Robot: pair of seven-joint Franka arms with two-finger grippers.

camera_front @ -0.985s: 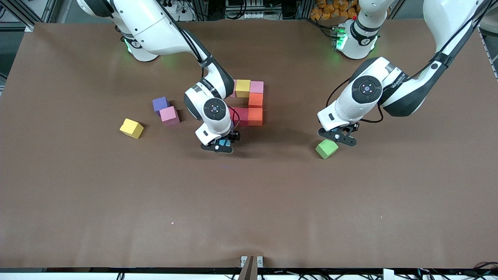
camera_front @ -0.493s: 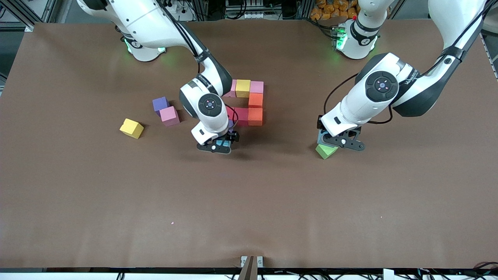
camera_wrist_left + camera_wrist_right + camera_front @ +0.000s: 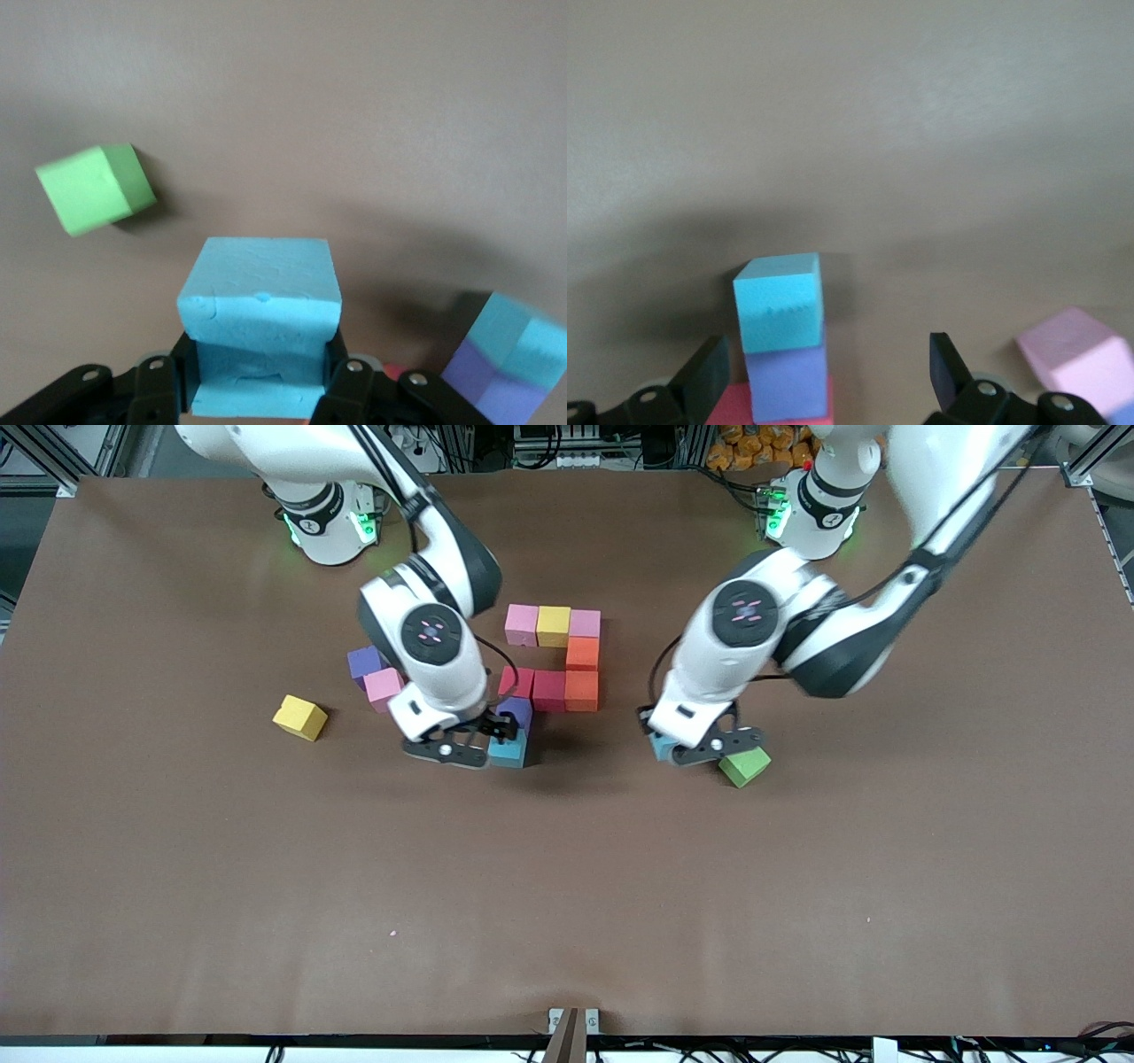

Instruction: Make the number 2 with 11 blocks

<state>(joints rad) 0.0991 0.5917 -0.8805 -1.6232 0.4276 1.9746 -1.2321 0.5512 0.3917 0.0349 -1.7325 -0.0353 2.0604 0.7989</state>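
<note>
Spreading under both arms, the brown matte table [image 3: 177, 868] carries everything I am working with. I read the right arm's gripper [image 3: 452, 746] high over the table just beside the unfinished number 2 [image 3: 551, 657]; its fingers [image 3: 950, 367] stand wide apart with nothing between them.

My left gripper [image 3: 700, 748] is clamped on a light blue foam cube [image 3: 259, 320], carried above the table next to the green foam cube [image 3: 744, 766], which lies toward the left arm's end, close by the held cube but apart from it.

So far the digit has a pink foam cube [image 3: 522, 624], a yellow foam cube [image 3: 554, 625] and a second pink foam cube [image 3: 585, 623] as its top bar, two orange foam cubes [image 3: 582, 671] running down from it, and two red foam cubes [image 3: 539, 687] as the middle bar. A purple foam cube [image 3: 516, 712] and then another light blue foam cube [image 3: 508, 751] continue nearer the front camera, touching; the open right gripper hovers just beside that blue one.

Toward the right arm's end lie three loose pieces: a purple cube [image 3: 364, 662] touching a pink cube [image 3: 384, 688], and a yellow cube [image 3: 299, 717] well apart from them.
</note>
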